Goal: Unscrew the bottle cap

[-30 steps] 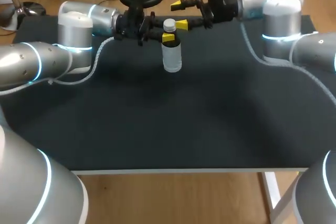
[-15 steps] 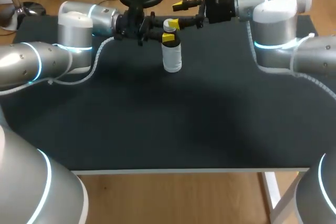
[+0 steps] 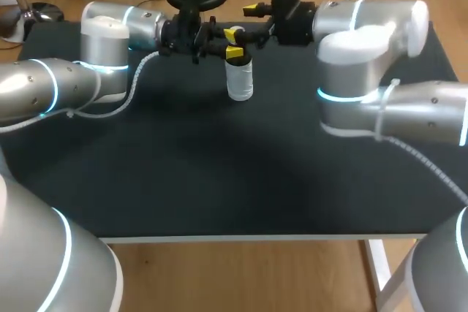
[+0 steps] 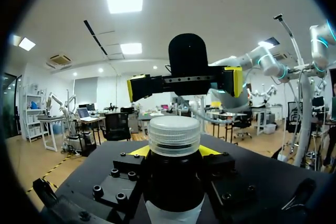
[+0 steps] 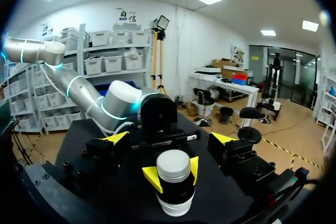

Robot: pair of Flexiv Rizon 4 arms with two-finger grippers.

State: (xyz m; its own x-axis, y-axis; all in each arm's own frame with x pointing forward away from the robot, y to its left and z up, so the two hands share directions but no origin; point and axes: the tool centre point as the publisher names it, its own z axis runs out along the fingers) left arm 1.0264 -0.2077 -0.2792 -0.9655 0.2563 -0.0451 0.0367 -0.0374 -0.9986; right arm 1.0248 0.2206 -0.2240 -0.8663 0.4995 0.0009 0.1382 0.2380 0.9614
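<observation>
At the far middle of the counter: the bottle stands upright, pinched just below its cap by my left jaws.
My right jaws are spread wide by the cap, not touching it. The bottle looks like light, thin-walled plastic, and I judge the cap's ribbed sides the best hold.

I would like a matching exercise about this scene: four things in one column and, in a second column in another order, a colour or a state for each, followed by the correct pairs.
Column one:
1. bottle cap
2. table
3. left gripper
4. right gripper

Column two:
A. open, jaws wide apart
B. white, with a ribbed side
C. shut on the neck of the bottle
D. black

Pairs: 1-B, 2-D, 3-C, 4-A
</observation>
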